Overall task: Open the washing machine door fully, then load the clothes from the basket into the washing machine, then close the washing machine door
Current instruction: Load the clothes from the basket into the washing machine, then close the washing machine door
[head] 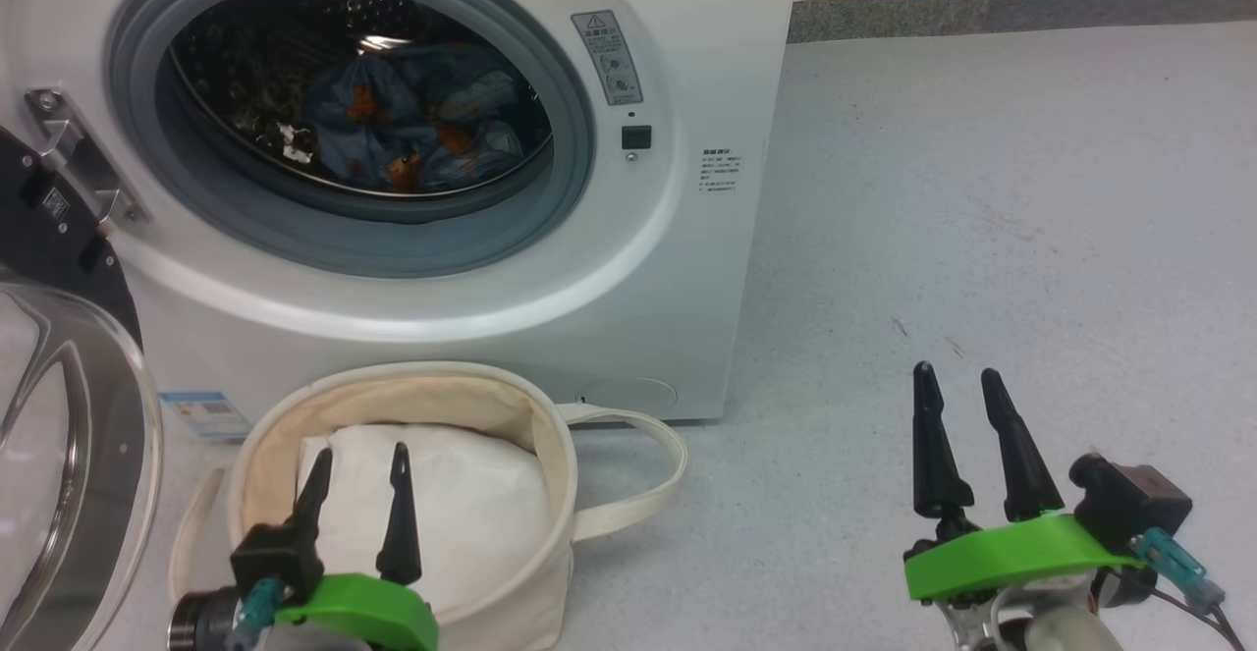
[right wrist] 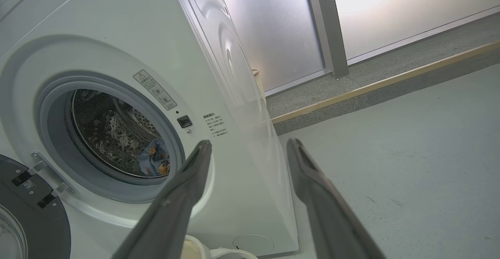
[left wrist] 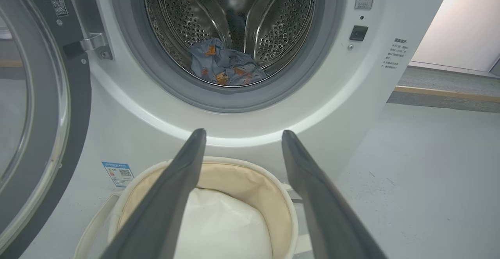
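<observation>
**Both grippers spread; clothes lie in the drum**

The fingers of the left gripper [head: 358, 455] are held apart and empty, poised over the basket [head: 550, 435], in which a plain white bundle [head: 471, 514] is seen. The right gripper [head: 956, 373] is likewise spread, gripping nothing, over the grey floor [head: 982, 189] to the right of the washing machine [head: 687, 42]. The clothes [head: 403, 126] are lodged inside the drum [head: 245, 72]. The washing machine door [head: 59, 248] is swung open at the left. Both sets of fingers are pointed towards the machine.

Left edge crops washing machine door [head: 61, 460]; warning label [head: 609, 57] print illegible.
</observation>
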`<state>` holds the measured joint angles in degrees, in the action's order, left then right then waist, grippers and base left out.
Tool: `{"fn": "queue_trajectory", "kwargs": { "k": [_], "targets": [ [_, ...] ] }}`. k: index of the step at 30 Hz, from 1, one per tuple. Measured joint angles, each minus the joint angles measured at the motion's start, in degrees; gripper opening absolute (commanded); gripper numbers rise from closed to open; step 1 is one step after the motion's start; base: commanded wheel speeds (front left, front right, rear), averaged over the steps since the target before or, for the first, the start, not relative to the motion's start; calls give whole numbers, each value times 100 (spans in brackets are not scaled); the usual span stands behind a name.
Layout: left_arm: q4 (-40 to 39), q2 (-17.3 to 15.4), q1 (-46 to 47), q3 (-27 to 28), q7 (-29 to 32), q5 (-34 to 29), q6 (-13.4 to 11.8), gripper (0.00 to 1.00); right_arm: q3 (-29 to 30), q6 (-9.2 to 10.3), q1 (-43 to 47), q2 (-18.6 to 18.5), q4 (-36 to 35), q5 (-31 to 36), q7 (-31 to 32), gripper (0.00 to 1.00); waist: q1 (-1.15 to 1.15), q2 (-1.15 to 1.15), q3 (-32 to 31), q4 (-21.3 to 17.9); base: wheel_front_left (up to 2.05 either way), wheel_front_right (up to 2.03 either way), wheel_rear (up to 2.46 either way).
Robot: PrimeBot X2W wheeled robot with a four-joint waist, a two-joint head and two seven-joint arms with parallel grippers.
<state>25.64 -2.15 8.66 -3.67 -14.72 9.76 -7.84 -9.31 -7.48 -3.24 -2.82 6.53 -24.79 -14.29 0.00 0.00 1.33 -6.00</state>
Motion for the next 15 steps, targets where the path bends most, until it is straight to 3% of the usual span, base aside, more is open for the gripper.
{"fn": "queue_trajectory", "kwargs": {
  "k": [15],
  "targets": [
    [-213, -2, -1, -207, 0, -615, -282, 100, -34, 0, -1, 0, 51, 364, 0, 100, 1, 0, 49, 9, 0, 0, 0]
  ]
}}
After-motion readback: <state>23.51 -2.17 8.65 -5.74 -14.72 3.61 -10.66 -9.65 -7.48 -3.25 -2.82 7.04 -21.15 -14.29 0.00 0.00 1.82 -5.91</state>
